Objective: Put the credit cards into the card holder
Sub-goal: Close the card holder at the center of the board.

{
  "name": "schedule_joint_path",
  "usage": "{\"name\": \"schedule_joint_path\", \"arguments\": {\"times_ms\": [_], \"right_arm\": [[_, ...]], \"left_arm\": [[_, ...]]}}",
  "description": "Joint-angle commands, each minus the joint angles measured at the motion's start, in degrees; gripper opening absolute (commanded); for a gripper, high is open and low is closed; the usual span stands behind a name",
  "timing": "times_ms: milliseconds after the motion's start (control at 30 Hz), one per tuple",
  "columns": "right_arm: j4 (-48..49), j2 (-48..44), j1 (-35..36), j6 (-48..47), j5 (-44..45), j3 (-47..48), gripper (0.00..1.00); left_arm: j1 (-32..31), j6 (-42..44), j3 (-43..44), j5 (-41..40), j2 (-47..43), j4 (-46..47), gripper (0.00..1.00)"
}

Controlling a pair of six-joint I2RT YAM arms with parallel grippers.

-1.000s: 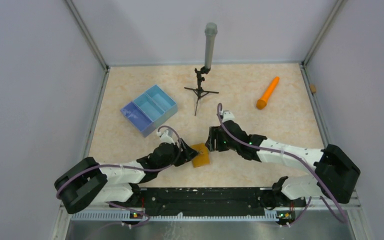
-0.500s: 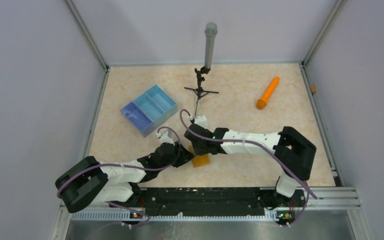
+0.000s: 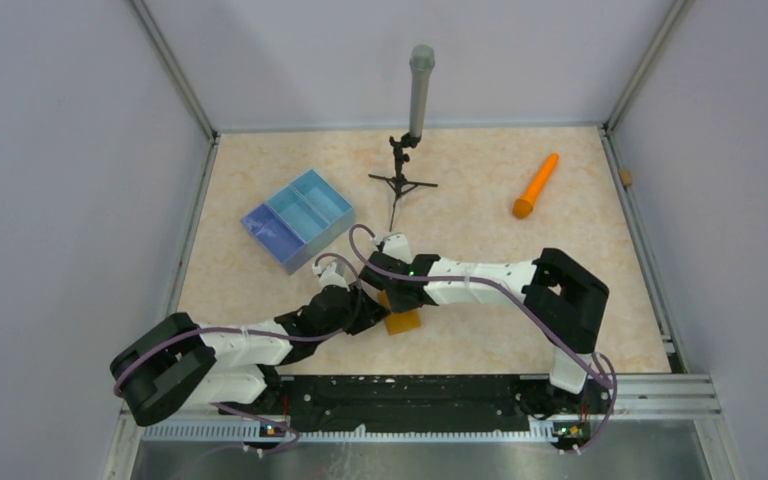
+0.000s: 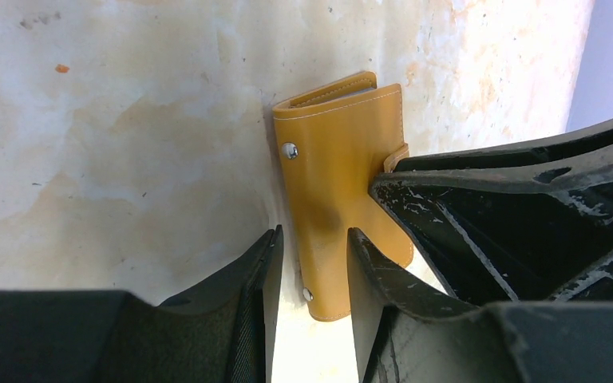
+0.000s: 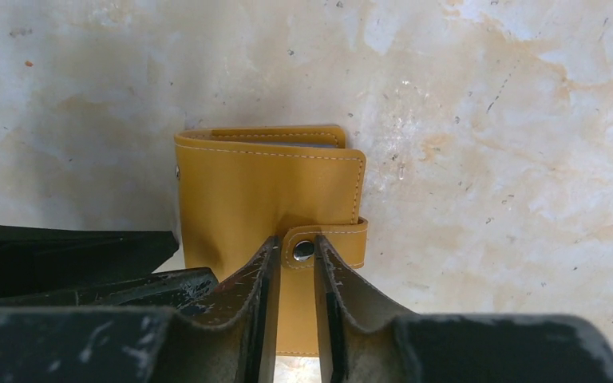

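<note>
Both grippers converge on the closed card holder (image 3: pixel 401 320), lying front-centre on the table (image 3: pixel 480 200).
Left gripper (image 4: pixel 313 239) straddles one long edge, jaws half-parted. Right gripper (image 5: pixel 295 243) shows only a slit over the snap tab (image 5: pixel 343 238). Neither grip is certain. A second ago the right gripper sat off its right side, both jaws wider.

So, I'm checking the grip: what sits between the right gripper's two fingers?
The snap tab of the wallet sits in that gap, as the right wrist view shows.
</note>
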Motion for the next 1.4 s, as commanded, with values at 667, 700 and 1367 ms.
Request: {"name": "schedule_joint_path", "arguments": {"times_ms": [667,700,1367], "right_arm": [[-4.4,-4.0,0.6,1.3,1.2,1.1,0.0],[-3.8,-4.3,0.5,1.3,0.8,0.8,0.0],[0.8,-5.0,0.6,0.3,-4.6,-1.5,0.0]], "left_arm": [[-0.1,2.3,0.1,-2.8,5.2,-15.1,0.37],[-0.1,2.3,0.2,-2.7,5.4,-15.1,0.37],[-0.1,2.6,1.5,-2.7,6.7,-16.6,0.33]]}}
